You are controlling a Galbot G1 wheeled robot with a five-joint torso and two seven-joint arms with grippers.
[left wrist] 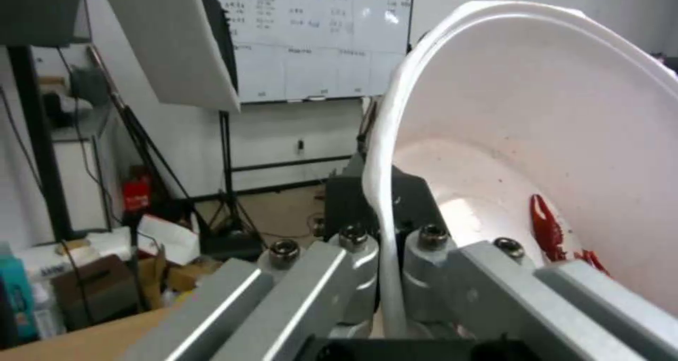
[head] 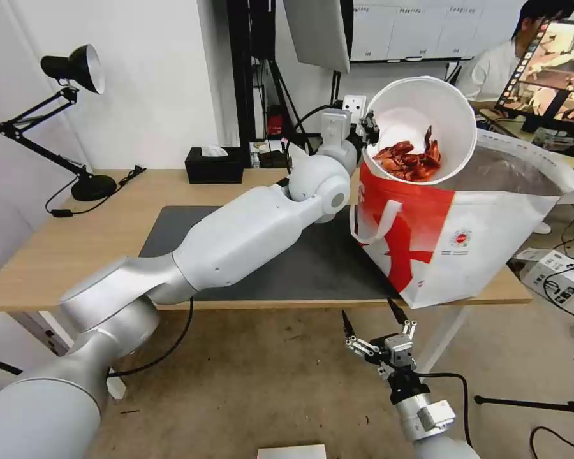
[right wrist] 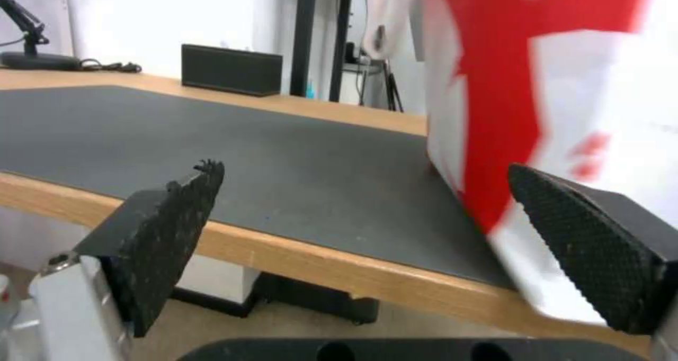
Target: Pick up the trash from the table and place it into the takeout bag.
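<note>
Left gripper [head: 368, 127] pinches the rim of the white bowl [head: 421, 124], tipped with red crayfish shells [head: 409, 159] over the takeout bag's [head: 478, 248] mouth at the table's [head: 76, 242] right end, while right gripper [head: 371, 322] hangs spread in front of the near edge

The table [head: 76, 242] carries a dark mat [head: 300, 268], takeout bag [head: 485, 248], tissue box [head: 214, 165] and lamp [head: 76, 127].

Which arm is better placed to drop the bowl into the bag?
Left. Its pincer already grips the tilted bowl's rim above the takeout bag. The right pincer hangs open in front of the table edge.
</note>
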